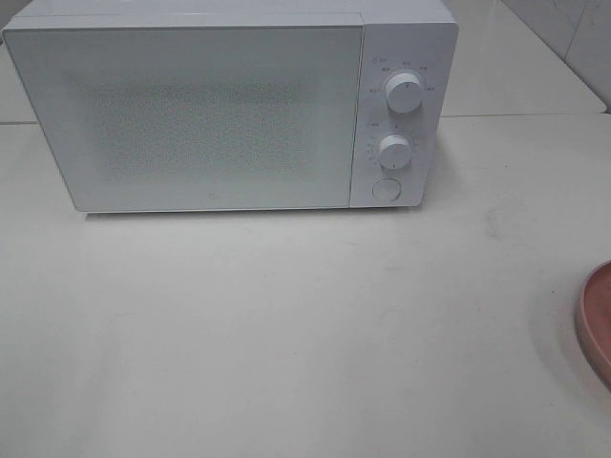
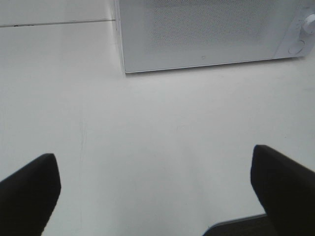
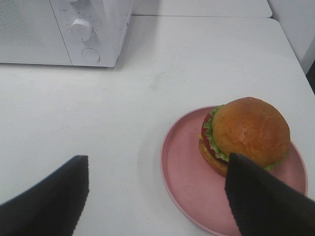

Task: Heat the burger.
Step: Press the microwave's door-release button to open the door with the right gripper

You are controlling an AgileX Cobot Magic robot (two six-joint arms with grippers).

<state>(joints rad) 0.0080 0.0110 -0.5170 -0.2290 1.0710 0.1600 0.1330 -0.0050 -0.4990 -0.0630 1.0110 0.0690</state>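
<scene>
step: start, microwave door [image 1: 191, 114] shut, burger [image 3: 248, 130] on pink plate [image 3: 184, 187] | left gripper [image 2: 153, 157], right gripper [image 3: 157, 160]: jaws spread, empty | next: likely open the microwave door first

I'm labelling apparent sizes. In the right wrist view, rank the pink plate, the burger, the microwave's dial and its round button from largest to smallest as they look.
1. pink plate
2. burger
3. dial and round button: about alike, not ranked; both lie farther from the camera, so true size is unsure.

White microwave [image 1: 191, 114], door shut; pink plate [image 1: 597, 320] on white table [image 1: 286, 334]
</scene>
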